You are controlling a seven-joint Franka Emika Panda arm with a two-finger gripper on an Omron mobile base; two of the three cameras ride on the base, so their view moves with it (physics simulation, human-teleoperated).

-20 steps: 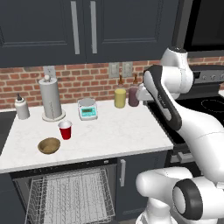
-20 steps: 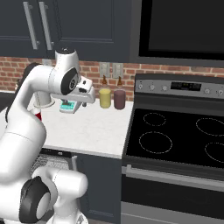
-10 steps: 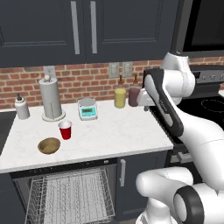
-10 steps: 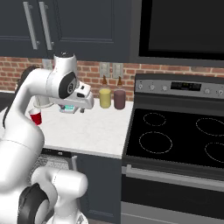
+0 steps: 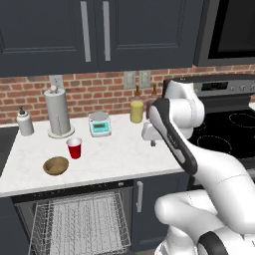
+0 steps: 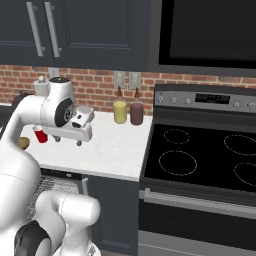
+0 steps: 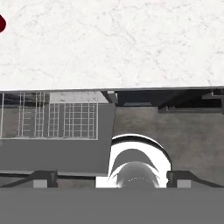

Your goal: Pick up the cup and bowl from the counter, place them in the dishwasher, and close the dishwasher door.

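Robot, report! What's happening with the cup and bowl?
Gripper open, empty, above counter. Cup and bowl on counter, untouched. Dishwasher open. Nothing between.

The arm [image 5: 199, 164] is a glossy white articulated unit built of rounded, bulbous link housings with smooth moulded surfaces. Dark grey to black bands mark the joints: one long dark stripe runs along the side of the forearm link in the left base view, and a round dark cap with a grey centre sits on the side of the upper joint in the right base view. A dark ring is also visible at the lowest joint near the base. The end effector [image 6: 68, 141] has a boxy white body with light grey faces and two short dark fingertips [image 6: 79, 143]. No cables, screws or printed markings can be made out.
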